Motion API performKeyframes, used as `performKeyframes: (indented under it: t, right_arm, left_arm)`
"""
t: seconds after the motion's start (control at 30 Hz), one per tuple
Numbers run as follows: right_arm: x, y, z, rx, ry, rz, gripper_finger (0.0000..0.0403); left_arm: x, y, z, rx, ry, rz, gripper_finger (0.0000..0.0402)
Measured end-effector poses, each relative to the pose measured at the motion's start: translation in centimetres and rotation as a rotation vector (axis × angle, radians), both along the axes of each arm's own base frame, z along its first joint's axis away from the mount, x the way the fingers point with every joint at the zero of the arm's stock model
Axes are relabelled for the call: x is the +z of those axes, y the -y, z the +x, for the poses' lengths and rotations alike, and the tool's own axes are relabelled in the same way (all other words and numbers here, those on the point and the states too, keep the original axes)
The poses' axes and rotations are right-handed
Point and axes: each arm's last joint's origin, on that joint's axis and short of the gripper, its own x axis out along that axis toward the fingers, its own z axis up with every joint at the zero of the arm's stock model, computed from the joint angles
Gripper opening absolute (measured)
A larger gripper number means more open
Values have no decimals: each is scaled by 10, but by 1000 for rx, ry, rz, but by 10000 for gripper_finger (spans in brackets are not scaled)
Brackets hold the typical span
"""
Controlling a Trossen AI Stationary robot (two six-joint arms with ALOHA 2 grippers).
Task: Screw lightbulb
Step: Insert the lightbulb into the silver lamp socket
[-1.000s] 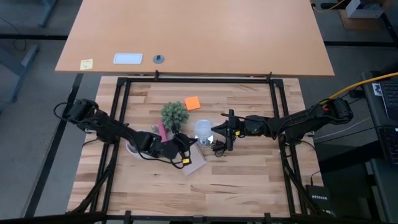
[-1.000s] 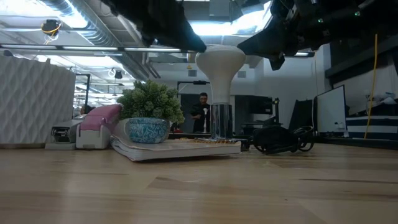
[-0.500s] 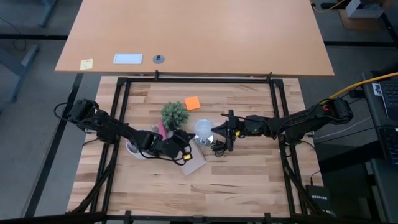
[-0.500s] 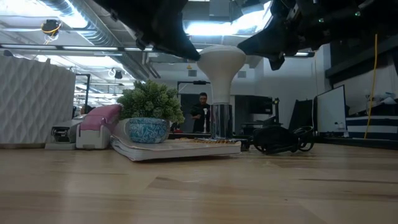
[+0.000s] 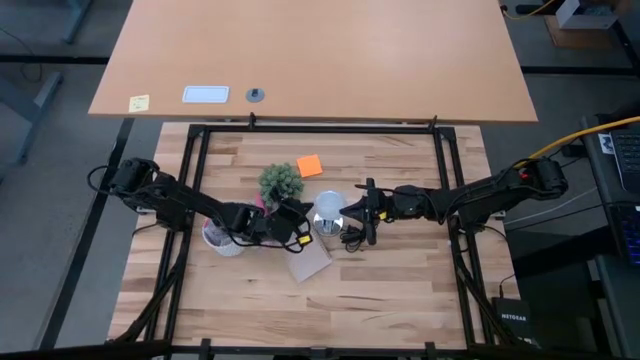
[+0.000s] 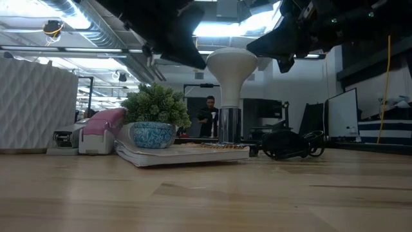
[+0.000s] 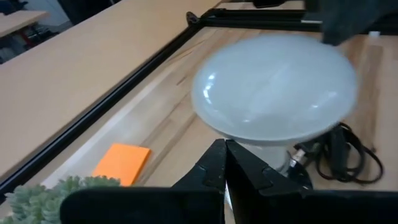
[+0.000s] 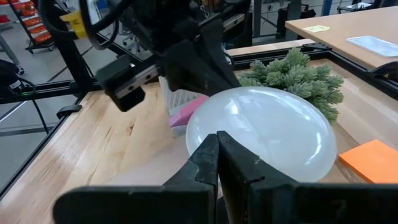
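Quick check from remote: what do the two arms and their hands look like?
Both arms are dark, jointed, with black cables alongside. The left hand carries yellow tags near its wrist; the right hand has a yellow tag there too. Each hand ends in two dark, pointed fingers.

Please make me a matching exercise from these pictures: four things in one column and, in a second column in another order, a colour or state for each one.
Things:
1. lightbulb
2. sticky note
3. left claw
4. plant pot

Colour or state:
A. orange, flat on the table
B. blue patterned
C. shut
D. frosted white, upright

Pairs: 1-D, 2-A, 3-C, 4-B
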Motion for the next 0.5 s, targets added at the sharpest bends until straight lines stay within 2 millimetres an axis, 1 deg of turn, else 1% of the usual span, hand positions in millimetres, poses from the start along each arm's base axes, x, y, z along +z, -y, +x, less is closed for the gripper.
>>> performKeyframes:
  t: [0.13, 0.27, 0.5]
  right_arm:
    - [0, 0, 0, 0, 0, 0, 12]
    - [0, 0, 0, 0, 0, 0, 12]
    - [0, 0, 0, -1, 1, 0, 12]
  left_arm:
    - [0, -3, 1, 4, -7, 10, 0]
    - [1, 1, -1, 9, -16, 47, 0]
    - [18, 10, -11, 47, 39, 96, 0]
